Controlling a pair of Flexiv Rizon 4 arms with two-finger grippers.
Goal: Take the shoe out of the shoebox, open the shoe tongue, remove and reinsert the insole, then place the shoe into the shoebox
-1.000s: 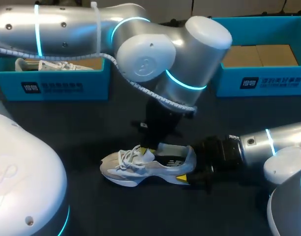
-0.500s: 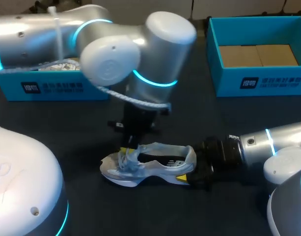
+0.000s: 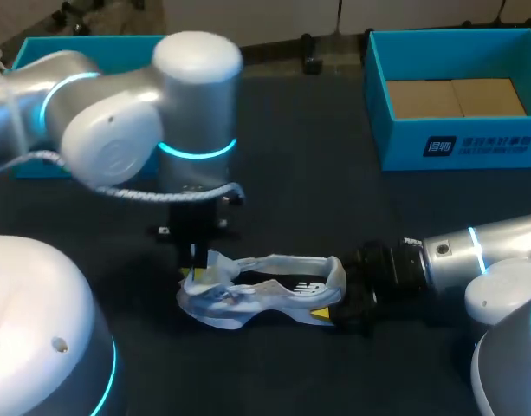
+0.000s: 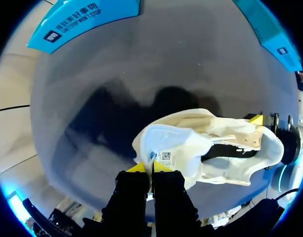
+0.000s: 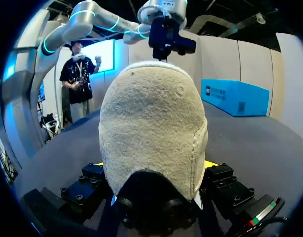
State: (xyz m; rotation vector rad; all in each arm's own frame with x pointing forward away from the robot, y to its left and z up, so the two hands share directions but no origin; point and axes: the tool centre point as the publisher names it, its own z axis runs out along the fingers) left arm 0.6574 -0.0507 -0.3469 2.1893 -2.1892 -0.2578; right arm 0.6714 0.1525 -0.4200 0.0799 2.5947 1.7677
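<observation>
White shoe [image 3: 274,299] lies at lower centre, with its tongue [image 4: 171,148] pulled up. Left gripper [image 4: 151,168] pinches the tongue. Right gripper [image 3: 341,305] clamps the heel [image 5: 151,128].

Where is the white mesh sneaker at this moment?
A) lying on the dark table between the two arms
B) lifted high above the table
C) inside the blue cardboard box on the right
A: the white mesh sneaker lies on the dark table, with the left tool pinching its tongue and the right tool gripping its heel.
</observation>
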